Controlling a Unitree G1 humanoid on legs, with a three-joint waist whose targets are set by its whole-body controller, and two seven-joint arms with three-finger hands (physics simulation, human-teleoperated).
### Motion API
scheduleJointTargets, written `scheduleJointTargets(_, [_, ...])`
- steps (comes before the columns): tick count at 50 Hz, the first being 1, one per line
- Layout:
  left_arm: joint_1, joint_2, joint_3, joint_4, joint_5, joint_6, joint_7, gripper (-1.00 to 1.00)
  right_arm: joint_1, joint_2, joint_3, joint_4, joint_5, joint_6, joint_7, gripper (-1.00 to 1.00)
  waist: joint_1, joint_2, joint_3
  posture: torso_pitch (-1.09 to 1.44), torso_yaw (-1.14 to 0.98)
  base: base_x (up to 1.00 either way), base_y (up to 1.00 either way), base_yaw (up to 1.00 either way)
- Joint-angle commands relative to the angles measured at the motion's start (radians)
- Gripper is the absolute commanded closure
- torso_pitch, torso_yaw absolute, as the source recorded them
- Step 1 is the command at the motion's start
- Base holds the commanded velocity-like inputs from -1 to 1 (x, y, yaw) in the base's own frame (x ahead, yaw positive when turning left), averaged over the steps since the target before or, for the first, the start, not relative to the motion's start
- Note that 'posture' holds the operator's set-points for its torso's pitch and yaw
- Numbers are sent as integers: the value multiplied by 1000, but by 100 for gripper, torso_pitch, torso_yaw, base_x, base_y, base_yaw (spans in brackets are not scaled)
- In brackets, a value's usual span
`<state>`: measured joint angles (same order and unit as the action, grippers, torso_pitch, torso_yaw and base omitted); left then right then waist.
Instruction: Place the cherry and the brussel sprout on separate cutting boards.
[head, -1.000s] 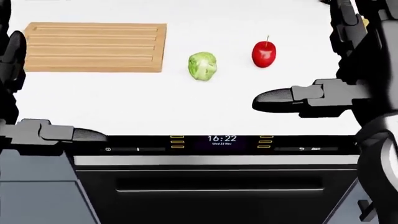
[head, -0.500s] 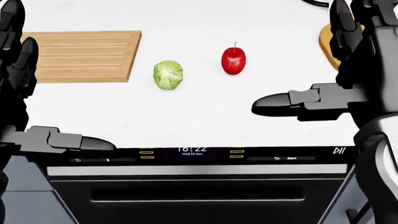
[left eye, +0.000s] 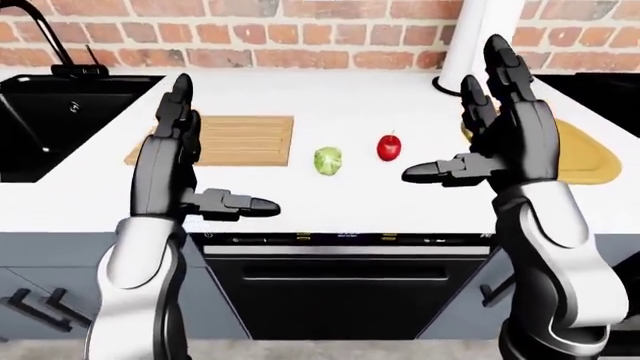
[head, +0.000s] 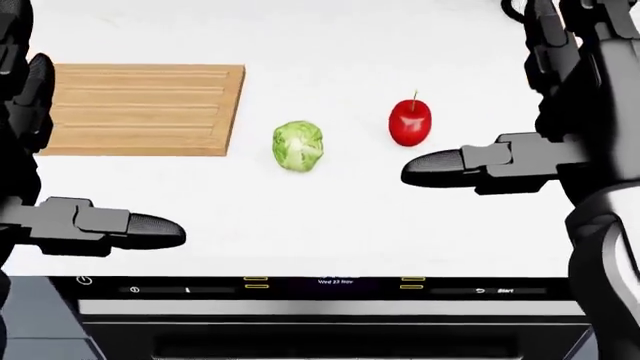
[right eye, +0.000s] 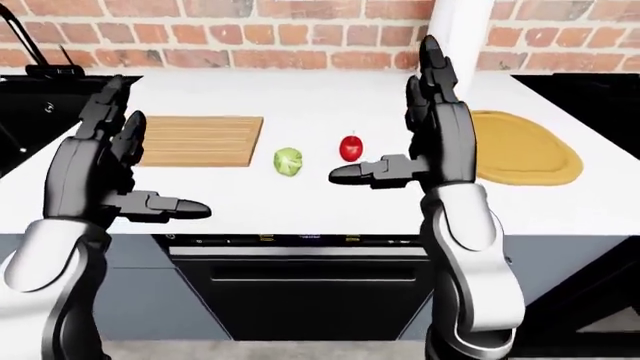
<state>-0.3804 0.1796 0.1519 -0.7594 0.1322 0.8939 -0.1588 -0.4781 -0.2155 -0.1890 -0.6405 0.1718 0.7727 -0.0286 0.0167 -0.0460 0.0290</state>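
Observation:
A red cherry (head: 410, 122) with a stem and a green brussel sprout (head: 298, 145) lie side by side on the white counter (head: 330, 210). To their left lies a rectangular grooved wooden cutting board (head: 140, 109). A rounded yellow board (right eye: 525, 146) lies at the right. My right hand (head: 520, 112) is raised and open, just right of the cherry, its thumb pointing left. My left hand (head: 60, 172) is raised and open near the rectangular board's lower left. Neither hand touches anything.
A black sink (left eye: 60, 120) with a tap sits at the far left of the counter. A white pillar-like object (left eye: 480, 37) stands by the brick wall. Below the counter's near edge is a dark oven (left eye: 340, 285) with a lit control strip.
The whole head view has shifted: the counter things now sit lower in the picture and a little to the right, so the camera moved. Both hands stay open and raised.

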Motion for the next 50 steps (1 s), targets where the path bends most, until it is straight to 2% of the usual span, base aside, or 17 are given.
scheduleJointTargets(1, [-16,9,6,-27,-4,-20,-3,-100,-38,-5,-16,-25,12,12,-16,-100,4,12,-15,0,0,0,0,0])
scheduleJointTargets(3, [-9,8,6,-29,-4,-24,-3,-100,-18,-1,-10,-18,12,-16,-17,-100,1,2,-26,0,0,0,-11,0])
scheduleJointTargets(4, [-10,8,6,-31,-5,-22,-4,-100,-42,-6,-21,-31,29,19,-24,-100,-4,13,-15,0,0,0,-36,0])
scheduleJointTargets(6, [-7,8,8,-32,-6,-24,-4,-100,-24,-8,-17,-27,30,-3,-24,-100,-16,44,-3,0,0,0,-52,0])
scheduleJointTargets(8, [-3,7,6,-31,-6,-27,-4,-100,-34,-16,-18,-35,36,14,-27,-100,-25,114,16,0,0,0,-68,0])
scheduleJointTargets(10, [-6,9,7,-34,-6,-22,-5,-100,-12,-12,-8,-26,25,-21,-22,-100,-17,111,10,0,0,0,-68,0])
scheduleJointTargets(13, [-6,10,7,-31,-4,-24,-4,-100,-22,-14,-17,-30,39,-5,-27,-100,-11,103,-21,0,0,0,-67,0])
scheduleJointTargets(17, [-9,10,7,-31,-3,-22,-4,-100,-10,-14,-13,-29,36,-22,-25,-100,-10,83,-9,0,0,0,-68,0])
scheduleJointTargets(21, [-6,10,9,-33,-3,-23,-4,-100,-14,-16,-13,-28,37,-20,-29,-100,-7,19,-16,0,0,0,-67,0])
scheduleJointTargets(22, [-6,9,9,-32,-3,-24,-4,-100,-39,-23,-18,-37,43,10,-32,-100,-8,-19,-29,0,0,0,-67,0])
scheduleJointTargets(23, [-6,9,9,-31,-3,-25,-3,-100,-46,-25,-17,-38,44,18,-34,-100,1,-25,-45,0,0,0,-65,0])
scheduleJointTargets(24, [-5,9,9,-30,-3,-27,-4,-100,-47,-25,-17,-40,45,18,-34,-100,-22,-6,-22,0,0,0,-27,0])
scheduleJointTargets(25, [-3,8,8,-28,-3,-30,-3,-100,-21,-26,2,-29,19,-20,-25,-100,-13,-27,1,0,0,0,0,0])
scheduleJointTargets(26, [-2,7,8,-28,-4,-32,-3,-100,-41,-31,2,-33,15,2,-21,-100,-27,-34,3,0,0,0,0,0])
scheduleJointTargets(36, [3,9,11,-32,-6,-31,-4,-100,-31,-15,22,-33,-77,-4,39,-100,-24,-5,-2,0,0,0,0,0])
scheduleJointTargets(45, [1,11,15,-34,-6,-26,-5,-100,-46,-8,25,-41,-101,5,64,-100,-30,-1,-27,0,0,0,3,0])
scheduleJointTargets(50, [11,9,16,-45,-8,-25,-6,-100,-12,5,39,-28,-132,-46,81,-100,-24,0,-27,0,0,0,10,0])
